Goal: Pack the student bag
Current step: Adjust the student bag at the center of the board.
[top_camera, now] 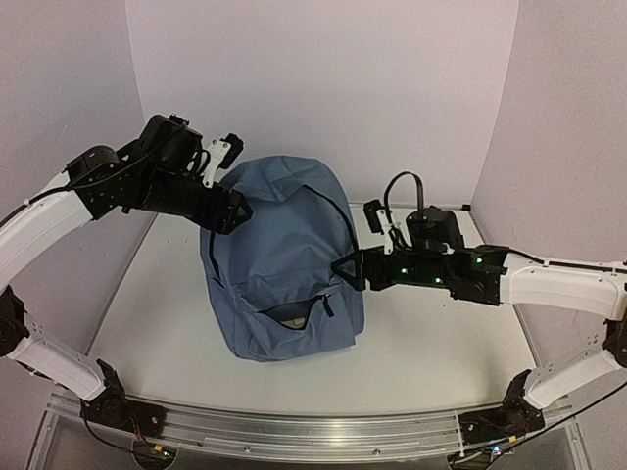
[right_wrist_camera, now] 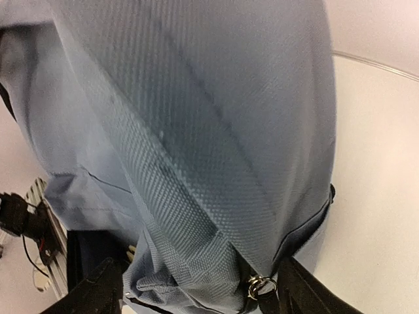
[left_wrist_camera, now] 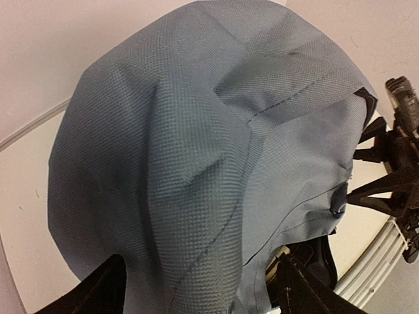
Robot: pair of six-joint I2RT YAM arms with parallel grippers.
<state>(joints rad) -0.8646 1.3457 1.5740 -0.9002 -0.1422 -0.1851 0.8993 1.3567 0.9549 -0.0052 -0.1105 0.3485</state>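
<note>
Top external view is showing us the student bag [top_camera: 279,264] standing in the middle of the bench [top_camera: 431,333], a little nearer the near edge. Its front pocket [top_camera: 294,315] is gaping toward the near edge. We are reaching in with the left tool [top_camera: 238,211] at the bag's left side and the right tool [top_camera: 350,269] at its right side. Both tools are standing spread wide. Blue cloth is bulging between the fingers, but we are not seeing any of it pinched.

We are thinking the bag is soft and floppy, because the cloth is folding and sagging. It is big, so a pinch of loose cloth would probably stretch and slip. We are guessing the best grabbing spots are the thick seams or the zip edge by the metal zip pull [right_wrist_camera: 260,286].
</note>
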